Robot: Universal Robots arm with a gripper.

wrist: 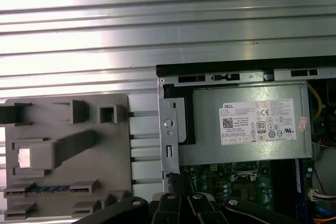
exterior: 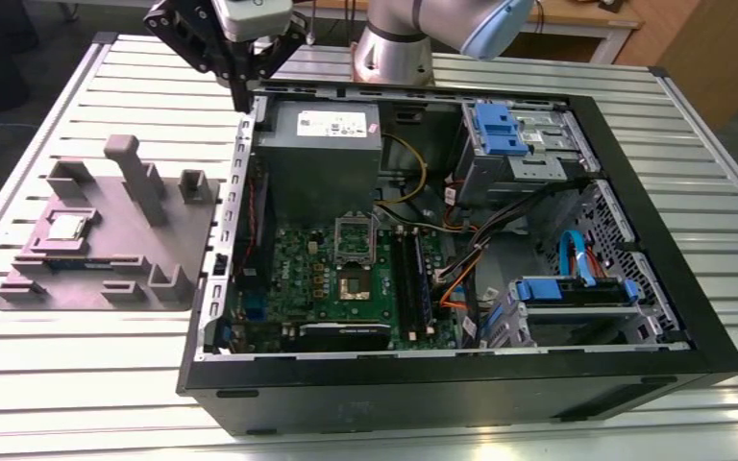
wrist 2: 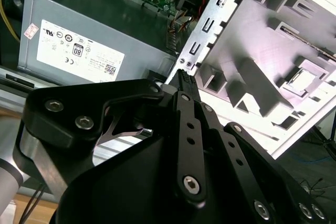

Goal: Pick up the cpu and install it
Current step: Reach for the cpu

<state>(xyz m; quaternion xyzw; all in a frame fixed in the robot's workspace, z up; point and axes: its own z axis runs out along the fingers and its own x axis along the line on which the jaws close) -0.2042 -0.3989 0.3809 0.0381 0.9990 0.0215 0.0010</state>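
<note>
The cpu (exterior: pixel 65 228) is a small silvery square lying in a recess of the grey moulded tray (exterior: pixel 177 240), on the exterior view's left of the open computer case. It shows bright in both wrist views (wrist: pixel 25 157) (wrist 2: pixel 304 80). My black gripper (exterior: pixel 238 94) hangs above the far left corner of the case, well away from the cpu. Its fingers meet in a point (wrist 2: pixel 184 75) and hold nothing. Inside the case, the metal-framed socket (exterior: pixel 353 279) lies on the green motherboard.
A grey power supply (exterior: pixel 318 144) with a white label sits just beside the gripper, inside the black case wall (exterior: pixel 472 384). Tall posts (exterior: pixel 132 173) rise from the tray. Drive bays with blue clips (exterior: pixel 510 130) and loose cables fill the case's right side. The table is ribbed metal (wrist: pixel 157 24).
</note>
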